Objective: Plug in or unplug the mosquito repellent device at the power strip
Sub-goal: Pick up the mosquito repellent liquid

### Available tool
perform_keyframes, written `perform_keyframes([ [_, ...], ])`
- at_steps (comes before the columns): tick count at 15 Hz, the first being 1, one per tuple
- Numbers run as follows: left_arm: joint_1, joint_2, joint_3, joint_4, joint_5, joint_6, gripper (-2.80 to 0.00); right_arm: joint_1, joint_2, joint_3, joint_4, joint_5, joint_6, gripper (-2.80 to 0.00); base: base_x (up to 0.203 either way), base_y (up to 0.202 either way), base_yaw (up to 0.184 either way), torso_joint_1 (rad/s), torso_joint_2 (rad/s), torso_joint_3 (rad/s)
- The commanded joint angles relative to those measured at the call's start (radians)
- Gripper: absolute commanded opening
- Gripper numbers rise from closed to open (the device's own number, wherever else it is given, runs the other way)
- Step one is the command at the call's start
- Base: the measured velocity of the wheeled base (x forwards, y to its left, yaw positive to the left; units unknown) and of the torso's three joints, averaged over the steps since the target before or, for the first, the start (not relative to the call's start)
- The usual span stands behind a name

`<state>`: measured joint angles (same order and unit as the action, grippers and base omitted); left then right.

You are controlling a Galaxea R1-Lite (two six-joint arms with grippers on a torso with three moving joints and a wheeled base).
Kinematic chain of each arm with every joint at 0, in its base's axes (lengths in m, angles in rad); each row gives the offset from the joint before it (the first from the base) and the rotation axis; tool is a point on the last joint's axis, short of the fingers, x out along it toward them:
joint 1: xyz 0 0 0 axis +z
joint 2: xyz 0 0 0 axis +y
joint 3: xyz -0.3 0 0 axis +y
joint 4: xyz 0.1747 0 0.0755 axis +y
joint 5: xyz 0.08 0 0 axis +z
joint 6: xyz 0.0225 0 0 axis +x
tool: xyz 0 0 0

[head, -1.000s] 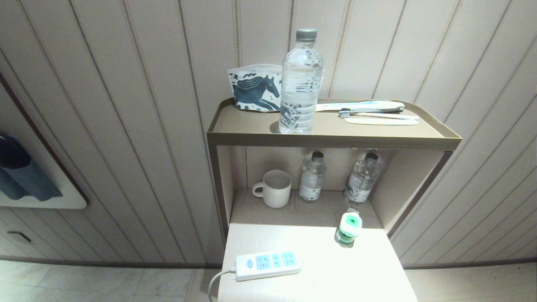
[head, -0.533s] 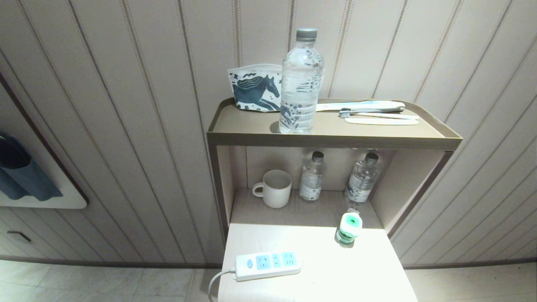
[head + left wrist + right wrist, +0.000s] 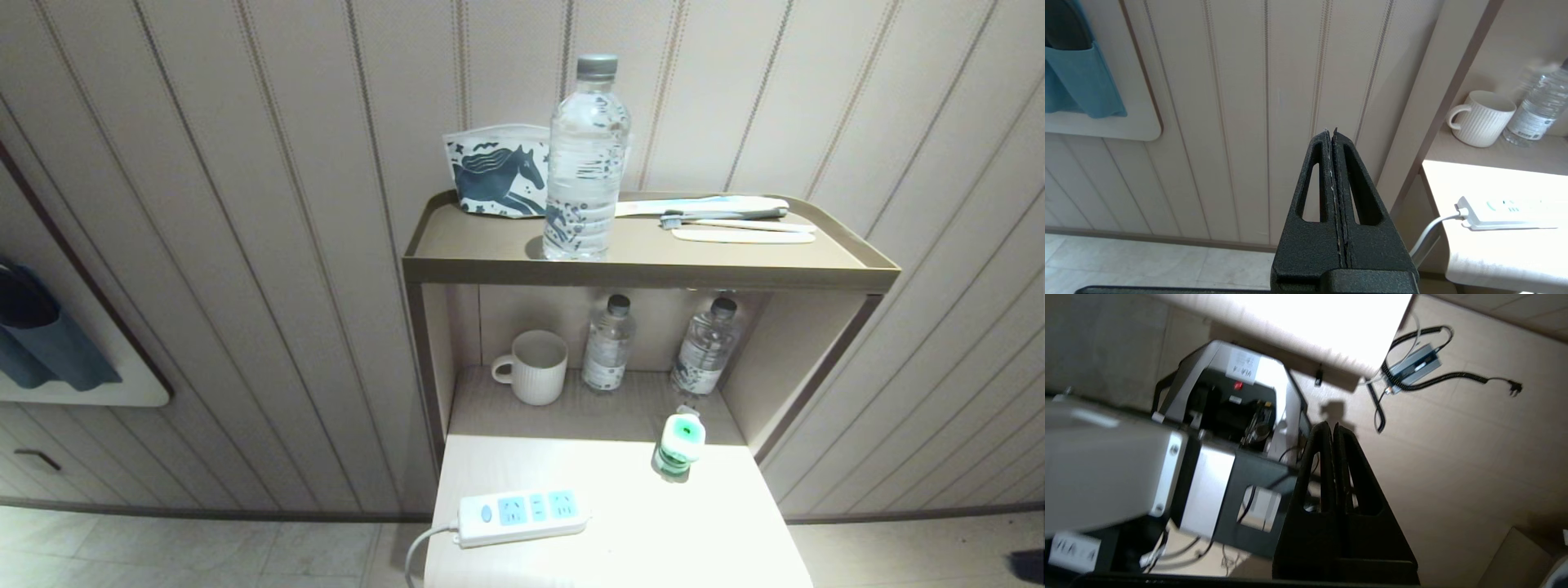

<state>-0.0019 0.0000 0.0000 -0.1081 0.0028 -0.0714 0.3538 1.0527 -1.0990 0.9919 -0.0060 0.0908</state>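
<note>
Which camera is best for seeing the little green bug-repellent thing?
The head view. It shows the whole mosquito repellent device standing on the white table, apart from the power strip. The left wrist view shows the strip and a mug, not the device. The right wrist view points at the floor, so nothing of it.

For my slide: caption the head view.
Green-and-white mosquito repellent device stands unplugged behind flat white power strip on pale tabletop.

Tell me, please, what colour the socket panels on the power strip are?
Light blue, set in the white power strip; the head view shows them best.
</note>
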Motion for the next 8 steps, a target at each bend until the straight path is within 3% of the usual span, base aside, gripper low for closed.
perform_keyframes([
  [1,0.000,0.002,0.000,-0.001,0.000,-0.001,-2.80,0.004,0.008,0.160,-0.287,-0.059,0.012,-2.80,0.000,0.000,0.000,0.000,0.00,0.000],
  [4,0.000,0.002,0.000,-0.001,0.000,-0.001,-2.80,0.015,0.023,0.293,-0.503,-0.115,0.033,-2.80,0.000,0.000,0.000,0.000,0.00,0.000],
  [8,0.000,0.002,0.000,-0.002,0.000,-0.001,-2.80,0.097,0.062,0.302,-0.527,-0.151,0.074,-2.80,0.000,0.000,0.000,0.000,0.00,0.000],
])
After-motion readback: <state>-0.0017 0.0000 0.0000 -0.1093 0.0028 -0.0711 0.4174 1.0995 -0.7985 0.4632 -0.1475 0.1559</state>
